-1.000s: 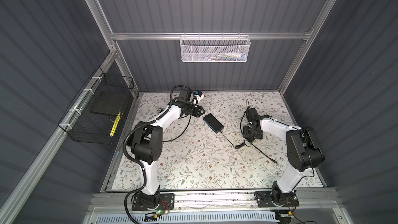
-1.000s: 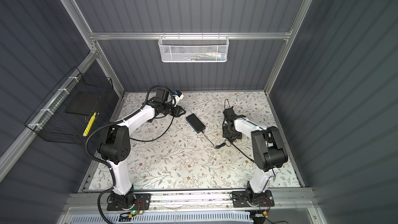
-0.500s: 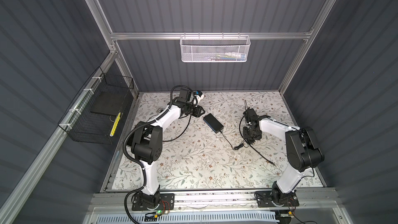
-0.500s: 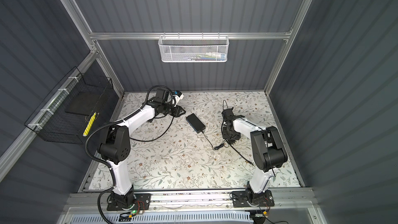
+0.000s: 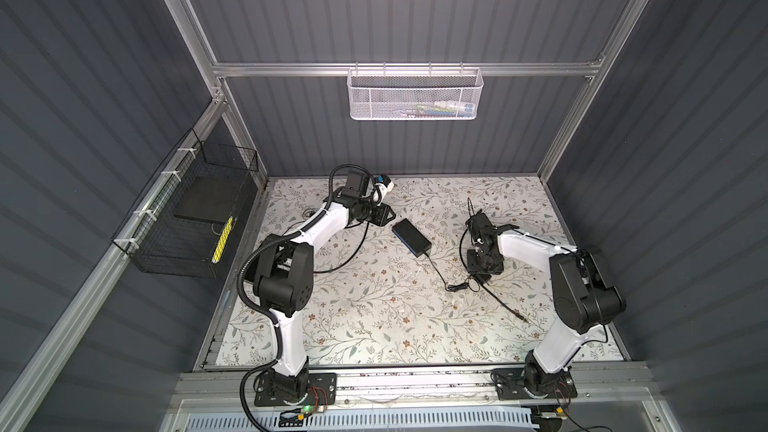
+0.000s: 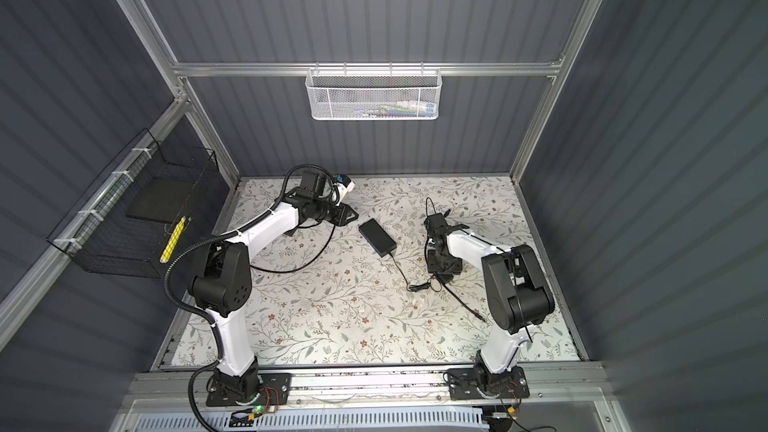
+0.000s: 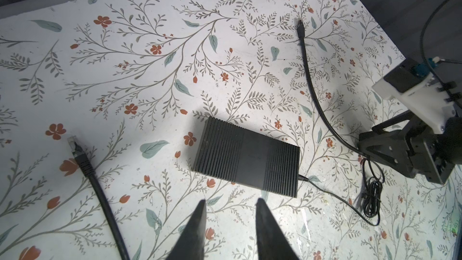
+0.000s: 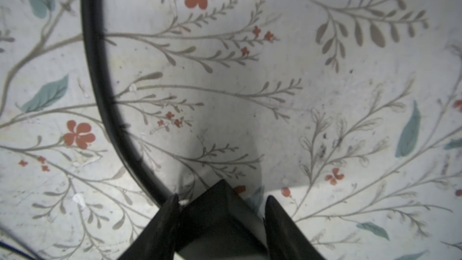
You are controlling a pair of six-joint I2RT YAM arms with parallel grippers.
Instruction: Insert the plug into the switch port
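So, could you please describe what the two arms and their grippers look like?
The left arm and right arm both have smooth white link shells joined by bulky black joint housings. A black corrugated conduit loops alongside the left arm. The left gripper and right gripper carry black fingers that taper to points. No markings are legible.

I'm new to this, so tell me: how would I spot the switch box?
Start at the flowered tabletop and look just behind its middle. The switch box lies flat there: a black slab with one blue side, the only box among thin black cables.
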